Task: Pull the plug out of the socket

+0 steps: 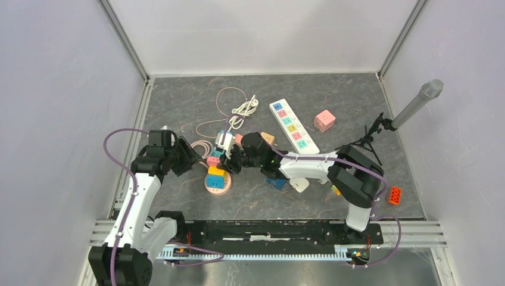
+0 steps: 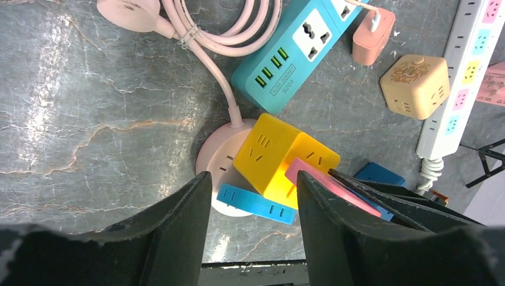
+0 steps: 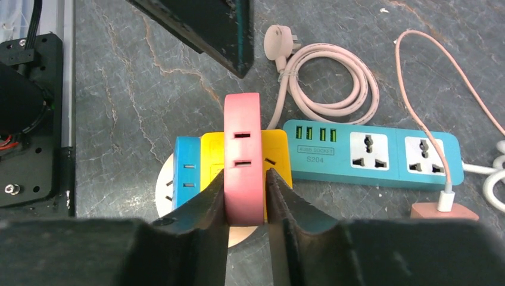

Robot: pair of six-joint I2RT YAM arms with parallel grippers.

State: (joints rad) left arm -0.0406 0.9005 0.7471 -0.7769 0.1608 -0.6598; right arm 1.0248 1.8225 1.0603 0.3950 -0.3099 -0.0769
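A round pink socket base [image 3: 163, 186] lies on the table with a yellow cube adapter [image 3: 277, 152] standing on it. A blue plug [image 3: 186, 173] and a pink plug [image 3: 243, 161] are stuck on the cube. My right gripper [image 3: 245, 179] is shut on the sides of the pink plug; in the top view it [image 1: 229, 159] reaches in from the right. My left gripper [image 2: 254, 179] is open. The cube [image 2: 268, 149], the blue plug [image 2: 256, 204] and the base [image 2: 211, 158] show between and beyond its fingers. In the top view it [image 1: 189, 156] hovers just left of the stack [image 1: 217, 176].
A teal power strip [image 3: 372, 154] with a pink charger [image 3: 443, 211] lies right beside the stack. A coiled pink cord [image 3: 327, 71] lies behind it. A white power strip [image 1: 293, 126], pink cube [image 1: 324, 120], beige cube [image 1: 268, 138], microphone stand [image 1: 411, 107] and orange brick [image 1: 394, 195] are to the right.
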